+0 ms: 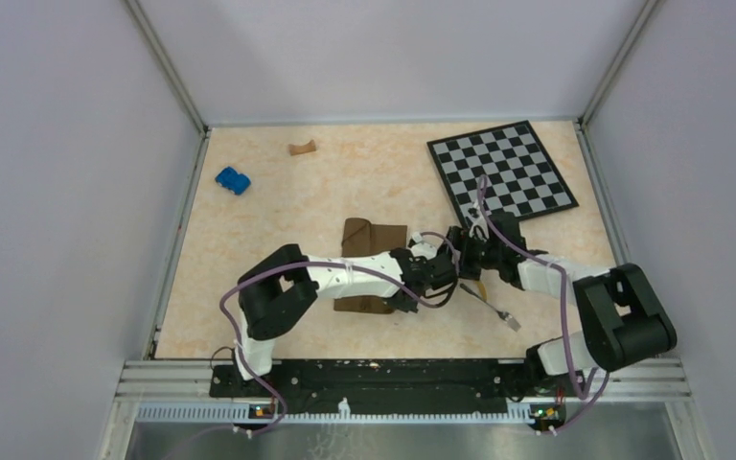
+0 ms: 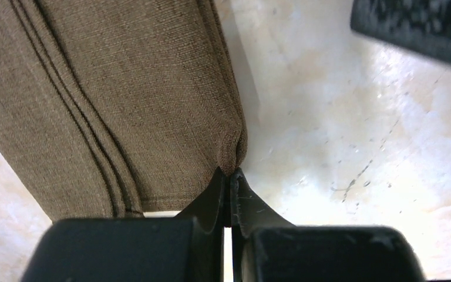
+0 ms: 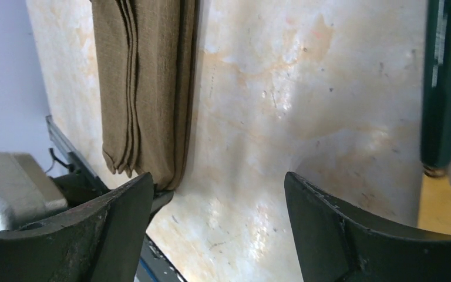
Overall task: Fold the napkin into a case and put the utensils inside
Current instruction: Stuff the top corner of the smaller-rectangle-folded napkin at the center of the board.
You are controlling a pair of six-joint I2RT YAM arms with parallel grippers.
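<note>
The napkin (image 1: 374,235) lies mid-table, folded into a narrow layered brown strip (image 2: 123,106), and my left arm crosses over it. My left gripper (image 1: 404,303) is shut on the strip's near right corner, with the cloth bunched at the fingertips (image 2: 230,171). Just right of the strip, my right gripper (image 3: 217,182) stands wide open over bare table, its left finger (image 3: 123,205) beside the napkin's (image 3: 147,88) end. The silver fork (image 1: 494,309) lies to the right near the front. The dark knife (image 3: 440,88) lies right of the right gripper (image 1: 448,261), mostly hidden under that arm in the top view.
A checkerboard (image 1: 503,171) lies at the back right. A small blue block (image 1: 233,179) sits at the back left and a tan stubby piece (image 1: 301,148) near the back wall. Walls enclose the table on three sides. The right arm's black link (image 2: 417,29) hangs close to the left gripper.
</note>
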